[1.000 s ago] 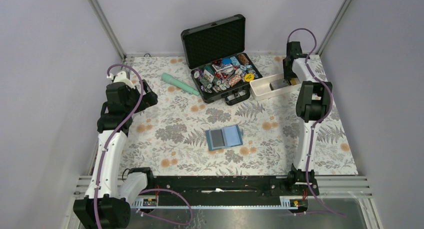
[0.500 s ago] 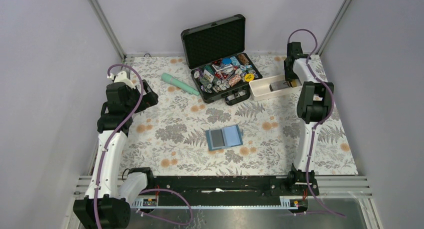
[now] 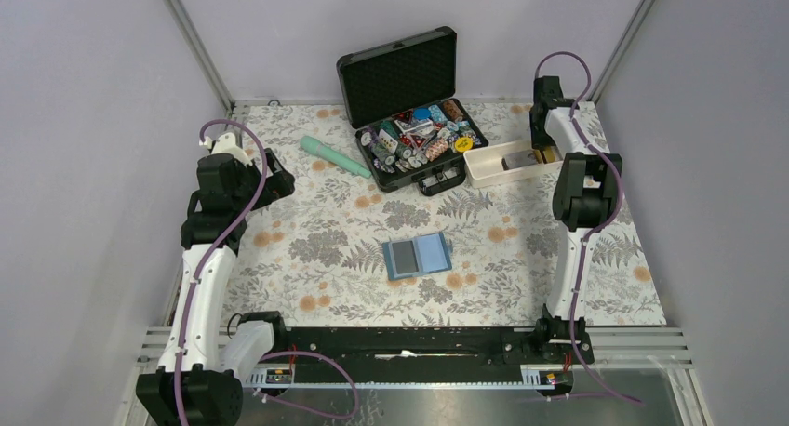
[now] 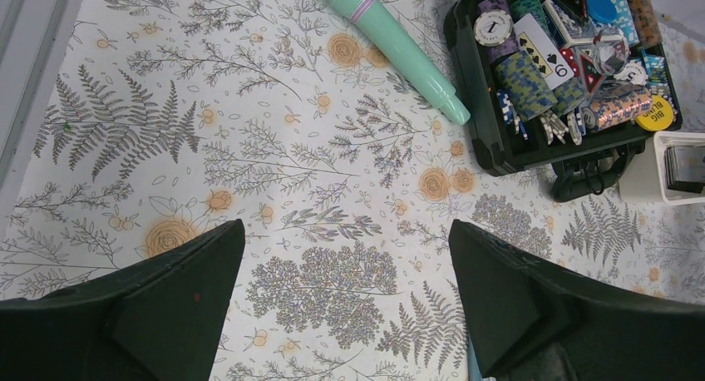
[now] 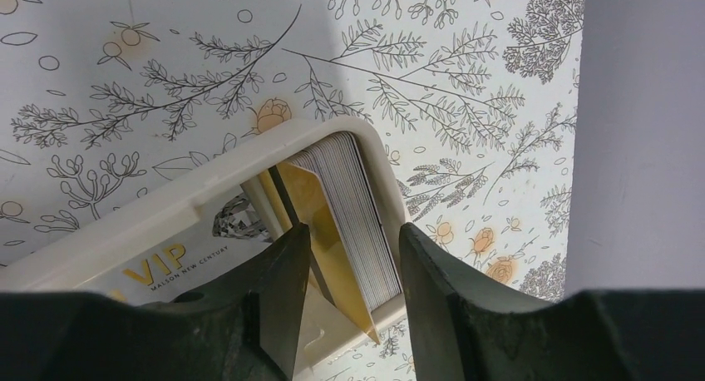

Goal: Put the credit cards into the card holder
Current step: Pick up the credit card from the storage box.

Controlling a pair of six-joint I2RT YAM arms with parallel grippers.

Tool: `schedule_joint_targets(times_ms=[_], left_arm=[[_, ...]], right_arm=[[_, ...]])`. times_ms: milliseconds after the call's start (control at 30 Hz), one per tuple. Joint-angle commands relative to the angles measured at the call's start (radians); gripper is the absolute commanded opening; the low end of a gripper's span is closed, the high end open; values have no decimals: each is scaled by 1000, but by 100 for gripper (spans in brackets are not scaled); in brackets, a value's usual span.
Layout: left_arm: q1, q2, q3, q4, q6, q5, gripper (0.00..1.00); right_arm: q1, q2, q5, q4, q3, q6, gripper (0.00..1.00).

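The credit cards (image 5: pixel 353 194) stand on edge as a silver-grey stack at the end of the white tray (image 5: pixel 175 219), with an orange-gold card (image 5: pixel 322 223) leaning against them. My right gripper (image 5: pixel 355 231) hangs over that end, open, one finger on each side of the stack. The gap to the cards is small. In the top view the right gripper (image 3: pixel 542 153) is at the tray's right end. The card holder (image 3: pixel 417 256) lies unfolded mid-table, teal, with a dark card in its left half. My left gripper (image 4: pixel 345 256) is wide open above bare cloth at the far left.
An open black case (image 3: pixel 414 138) full of poker chips stands at the back, touching the tray's left end. A mint-green cylinder (image 3: pixel 335 156) lies left of it. A white VIP card (image 5: pixel 158 269) lies flat in the tray. The enclosure wall is close on the right.
The right gripper's jaws have narrowed around the card stack, and the right wrist has shifted slightly toward the tray's right end. The left arm has not moved.
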Motion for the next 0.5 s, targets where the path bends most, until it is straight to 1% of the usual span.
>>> schedule_joint_targets(times_ms=[0,200,367,433,467], left_arm=[[-3,-17,-8,54,-5,9,99],[-4,-16,-9,56,-3,9,99],[-5,-16,-10,57,-3,8,99],[-5,-18,-11,55,-1,8,99],[-6,-18,-11,56,0,9,99]], right_arm=[[8,-61,9,-27,10,14,49],[14,-60,-21,-47,14,20,46],[15,-68,-71,-61,22,26,40],[15,-57,-68,-73,37,18,41],[16,-49,-60,-80,44,16,44]])
